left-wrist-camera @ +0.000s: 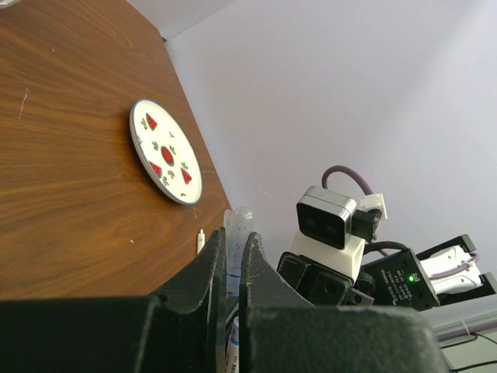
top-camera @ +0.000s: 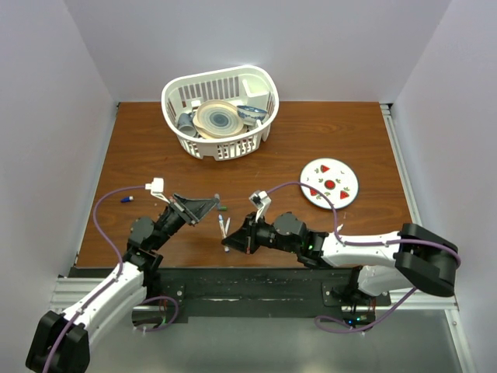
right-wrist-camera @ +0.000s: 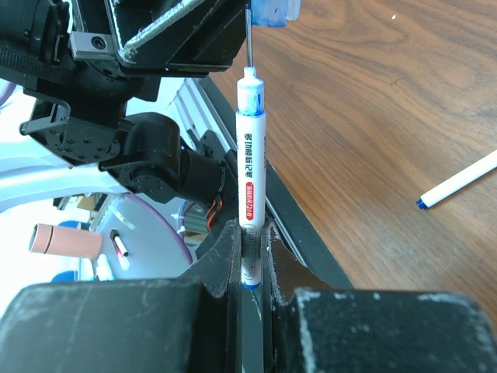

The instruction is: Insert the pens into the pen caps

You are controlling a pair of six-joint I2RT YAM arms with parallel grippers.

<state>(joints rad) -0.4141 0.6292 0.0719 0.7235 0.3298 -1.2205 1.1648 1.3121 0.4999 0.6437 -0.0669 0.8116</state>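
Note:
My left gripper (top-camera: 215, 200) is shut on a translucent blue pen cap (left-wrist-camera: 238, 229), which stands out past its fingertips (left-wrist-camera: 215, 247). My right gripper (top-camera: 230, 239) is shut on the rear end of a white-barrelled pen (right-wrist-camera: 250, 163) with blue ends. In the right wrist view this pen points up at the blue cap (right-wrist-camera: 272, 11), and its thin tip reaches the cap's lower edge. I cannot tell whether the tip is inside. The held pen shows between the two grippers in the top view (top-camera: 223, 226). Another white pen (right-wrist-camera: 458, 185) lies on the table. The purple cap is not visible.
A small green piece (top-camera: 224, 208) lies by the left fingertips. A small blue and white piece (top-camera: 124, 200) lies at the far left. A white basket (top-camera: 180, 99) of dishes stands at the back. A strawberry-print plate (top-camera: 330, 183) is at the right.

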